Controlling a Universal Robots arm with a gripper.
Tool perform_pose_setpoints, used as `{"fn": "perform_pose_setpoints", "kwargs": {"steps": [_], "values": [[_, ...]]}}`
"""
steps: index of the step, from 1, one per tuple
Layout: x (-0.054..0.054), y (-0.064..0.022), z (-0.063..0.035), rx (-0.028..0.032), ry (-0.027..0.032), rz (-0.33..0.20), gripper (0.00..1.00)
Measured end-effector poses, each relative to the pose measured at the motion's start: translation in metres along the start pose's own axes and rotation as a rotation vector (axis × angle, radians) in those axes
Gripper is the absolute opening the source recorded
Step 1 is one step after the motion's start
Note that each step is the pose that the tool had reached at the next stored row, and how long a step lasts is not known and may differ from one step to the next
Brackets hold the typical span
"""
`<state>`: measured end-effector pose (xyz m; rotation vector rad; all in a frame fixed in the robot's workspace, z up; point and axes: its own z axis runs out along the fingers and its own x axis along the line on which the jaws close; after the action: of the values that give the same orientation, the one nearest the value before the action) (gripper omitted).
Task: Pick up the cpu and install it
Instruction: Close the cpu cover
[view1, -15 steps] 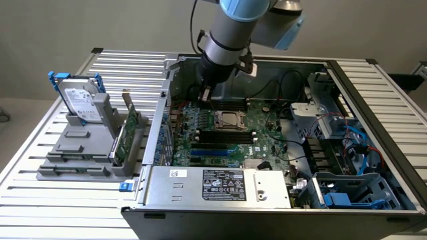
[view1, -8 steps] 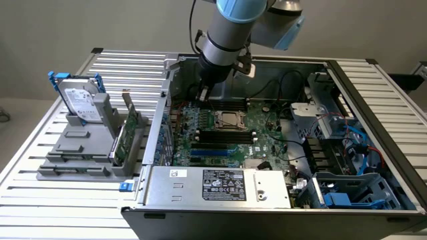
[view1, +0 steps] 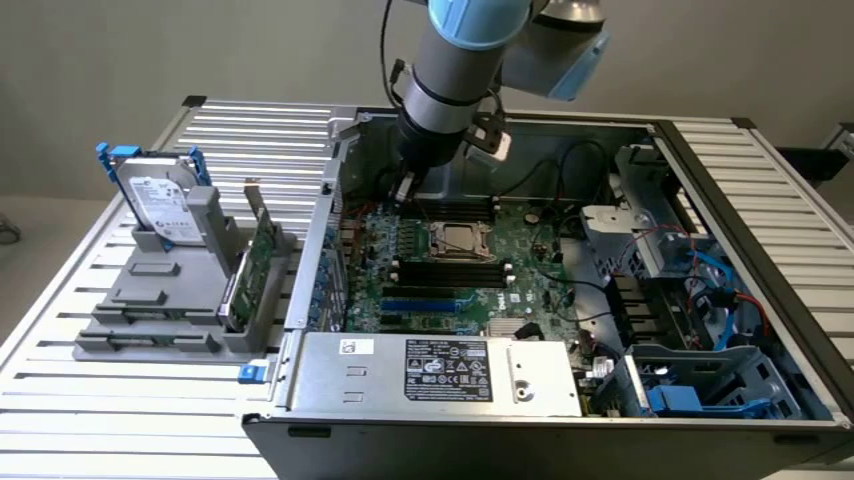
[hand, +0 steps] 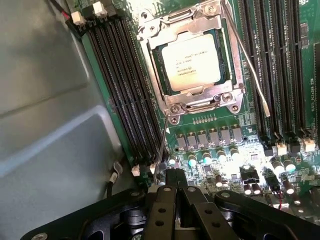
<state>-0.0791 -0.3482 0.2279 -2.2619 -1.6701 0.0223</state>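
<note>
Your gripper (hand: 178, 176) has its fingers pressed together with nothing between them, low over the motherboard (hand: 220, 150) beside the memory slots (hand: 127, 95). The cpu (hand: 191, 62) lies flat in the socket (hand: 150, 55), well apart from the fingertips.

Arm: the grey-and-blue jointed robot arm (view1: 447, 85) reached steeply downward from above.
Gripper: the black metal two-fingered gripper (hand: 176, 182) pointed down, its fingers pressed together.
</note>
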Motion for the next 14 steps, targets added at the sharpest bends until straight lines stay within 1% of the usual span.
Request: {"fn": "perform_pose_setpoints", "kwargs": {"steps": [7, 11, 14], "values": [[-0.0002, 0.0002, 0.0008, -0.0200, 0.0297, 0.105, 0.11], [-0.0003, 0.0000, 0.0010, -0.0274, 0.0406, 0.142, 0.11], [-0.0003, 0.0000, 0.0009, -0.0360, 0.0521, 0.183, 0.11]]}}
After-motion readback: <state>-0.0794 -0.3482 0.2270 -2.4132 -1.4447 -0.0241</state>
